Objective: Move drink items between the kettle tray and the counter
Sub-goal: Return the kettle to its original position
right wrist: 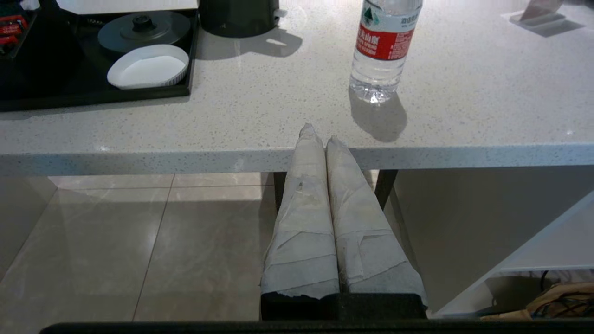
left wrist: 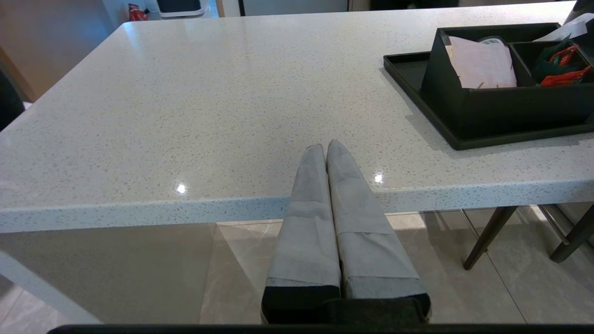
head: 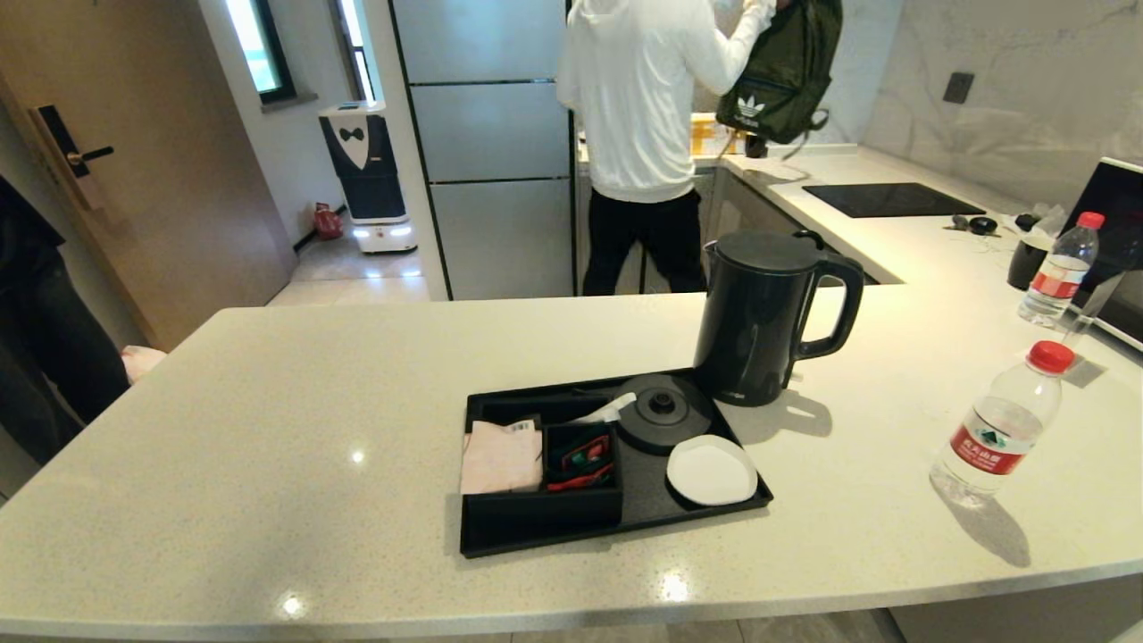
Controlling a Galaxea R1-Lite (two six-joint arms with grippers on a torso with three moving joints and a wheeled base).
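kettle [head: 768, 317] on counter [head: 268, 402] at tray [head: 625, 527] 1 o'clock corner | bottle [head: 1000, 424] 3 o'clock | left gripper [left wrist: 326, 146], right gripper [right wrist: 319, 132] — both clenched, empty, parked at counter edge

I'm seeing open tabletop [head: 268, 429] lying left of the kettle tray [head: 482, 536]; right of it, the kettle [head: 759, 321] and water bottle [head: 1000, 429] are standing in the way.

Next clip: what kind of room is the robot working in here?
Most likely a kitchenette in a hotel suite or serviced apartment. A speckled stone counter carries a hospitality-style kettle tray with sachets beside a black electric kettle, a black glass hob sits further back, and tall fridge-like panels stand behind.
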